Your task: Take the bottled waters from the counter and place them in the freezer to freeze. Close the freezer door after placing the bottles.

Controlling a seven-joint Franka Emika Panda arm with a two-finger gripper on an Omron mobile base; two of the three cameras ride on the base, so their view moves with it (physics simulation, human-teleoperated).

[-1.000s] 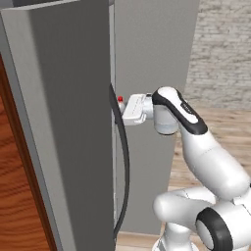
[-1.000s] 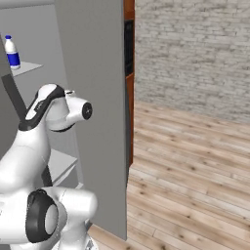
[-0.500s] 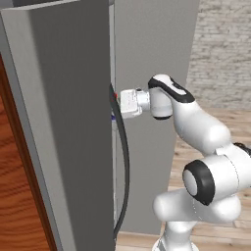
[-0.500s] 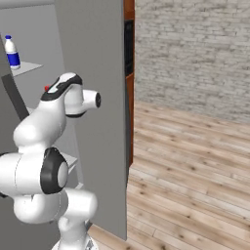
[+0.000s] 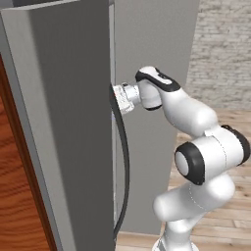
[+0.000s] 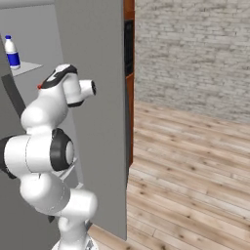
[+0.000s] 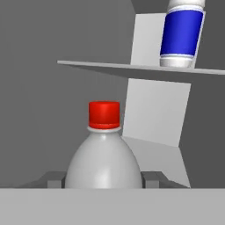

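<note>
A red-capped water bottle (image 7: 104, 154), greyish and upright, sits clamped between the two dark fingertips of the gripper (image 7: 104, 179), its shoulders filling the gap between them in the hand view. The bottle is inside the freezer (image 7: 52, 39), below a thin grey shelf (image 7: 132, 68) that runs across the compartment. On that shelf, up and to the right in the hand view, stands the second bottle, the blue-labelled water bottle (image 7: 181, 33), upright and well apart from the held one; in the right base view it appears at the upper left on a pale shelf, blue cap on. In the left base view the white arm (image 5: 196, 147) reaches from the lower right with its wrist pushed in behind the edge of the open freezer door (image 5: 63, 122), just above the long dark bar handle (image 5: 122, 166) that curves down the door's edge. A brick wall (image 6: 195, 53) and a wooden plank floor (image 6: 195, 171) lie beyond the grey unit.
</note>
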